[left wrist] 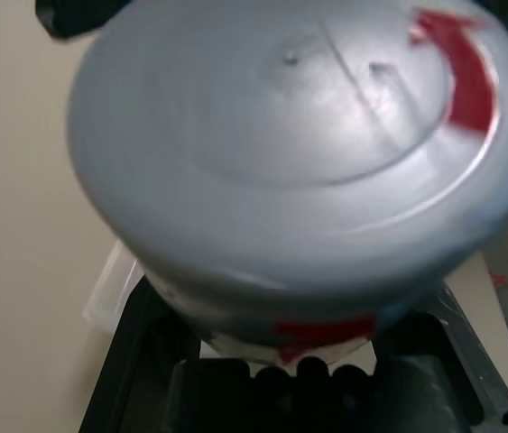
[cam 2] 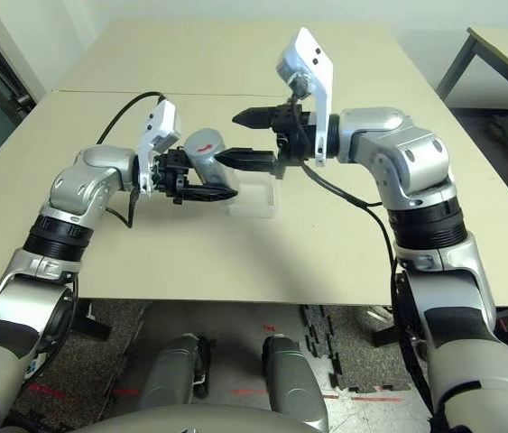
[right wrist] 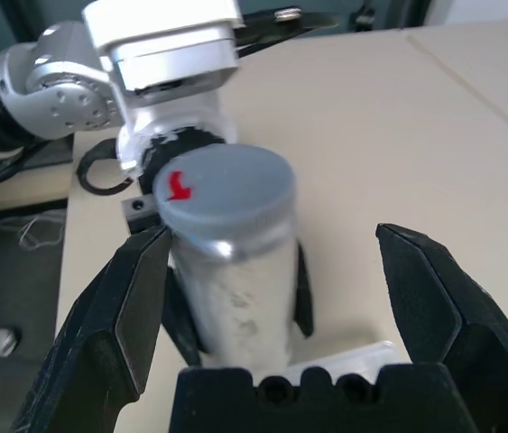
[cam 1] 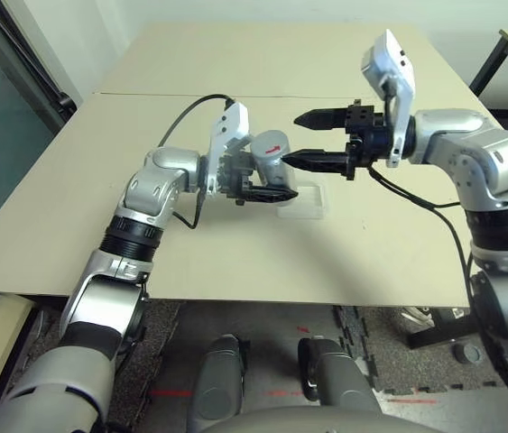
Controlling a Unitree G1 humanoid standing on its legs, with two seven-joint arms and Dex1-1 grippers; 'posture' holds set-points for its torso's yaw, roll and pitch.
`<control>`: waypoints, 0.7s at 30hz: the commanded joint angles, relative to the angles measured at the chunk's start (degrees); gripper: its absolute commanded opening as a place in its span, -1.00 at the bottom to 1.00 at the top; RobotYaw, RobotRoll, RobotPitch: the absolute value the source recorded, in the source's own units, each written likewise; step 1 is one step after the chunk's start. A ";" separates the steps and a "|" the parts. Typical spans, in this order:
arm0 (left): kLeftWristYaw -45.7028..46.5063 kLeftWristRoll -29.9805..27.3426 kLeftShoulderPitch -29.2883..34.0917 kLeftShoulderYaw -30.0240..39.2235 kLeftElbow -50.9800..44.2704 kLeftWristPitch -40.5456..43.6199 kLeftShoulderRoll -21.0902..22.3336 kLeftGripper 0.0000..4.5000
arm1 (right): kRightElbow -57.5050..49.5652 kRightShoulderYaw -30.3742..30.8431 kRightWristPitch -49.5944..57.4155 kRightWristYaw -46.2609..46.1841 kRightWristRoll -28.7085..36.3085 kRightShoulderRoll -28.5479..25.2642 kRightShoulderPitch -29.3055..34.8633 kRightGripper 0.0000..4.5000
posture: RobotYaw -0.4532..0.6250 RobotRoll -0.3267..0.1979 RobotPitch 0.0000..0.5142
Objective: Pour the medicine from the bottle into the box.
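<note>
Above the clear box point(cam 1: 303, 200), the left gripper point(cam 1: 255, 184) clamps the light, rigid, slick bottle point(cam 1: 267, 153); the right gripper point(cam 1: 315, 140) gapes, best gripping its grey cap point(right wrist: 226, 191).

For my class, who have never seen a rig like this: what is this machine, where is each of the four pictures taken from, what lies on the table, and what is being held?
It is a humanoid robot with two silver arms, each ending in a two-fingered black gripper. Two pictures look down from its head; the other two come from cameras on its wrists. The left gripper is shut on a small silver-grey bottle, cap still on, marked with a red arrow. The right gripper is open, with one finger near the cap. On the beige table lies a clear plastic box, just below the bottle.
</note>
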 commanded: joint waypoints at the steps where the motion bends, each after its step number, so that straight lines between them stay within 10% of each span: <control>1: -0.51 1.42 -0.35 -1.20 1.21 -1.03 -0.02 0.19 | -0.30 1.99 0.30 0.59 -0.81 0.46 -1.51 1.00 | -0.05 0.25 -0.69; 21: -0.95 2.53 -0.38 -1.40 2.54 -1.46 0.10 0.19 | 4.39 4.68 -1.89 -0.87 -5.31 7.22 -3.27 1.00 | -0.03 0.25 -0.67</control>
